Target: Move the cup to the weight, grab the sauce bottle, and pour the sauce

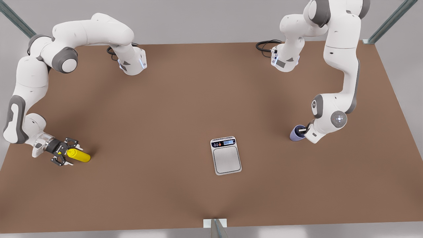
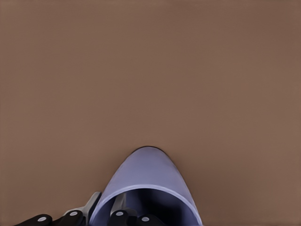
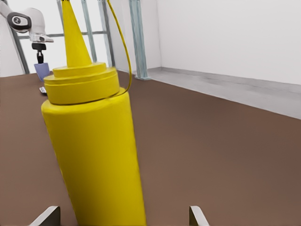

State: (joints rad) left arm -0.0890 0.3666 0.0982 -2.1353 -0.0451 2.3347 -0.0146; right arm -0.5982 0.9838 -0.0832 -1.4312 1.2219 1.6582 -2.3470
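The left pincer [image 1: 302, 131] sits at the cup [image 1: 296, 133], one finger inside the rim and one outside in the left wrist view, so it looks pinched on the cup wall [image 2: 149, 181]. The cup stands on the tabletop [image 1: 172, 99] well to the front view's right of the weight [image 1: 226, 155], slightly farther back than it.

A one-wall pinch like that could let the cup swing or slip when it is carried, and set down tilted it could tip off the weight's plate, which leaves little margin around it.

The right pincer [image 1: 66, 153] is far to the front view's left of the weight, fingers spread either side of the sauce bottle [image 1: 78, 155], not touching it in the right wrist view, where its fingertips [image 3: 45, 215] stand wide of the body [image 3: 96, 155]. If it closes too low or off-centre, the tall bottle could topple or twist, and a hard squeeze might spill sauce early.
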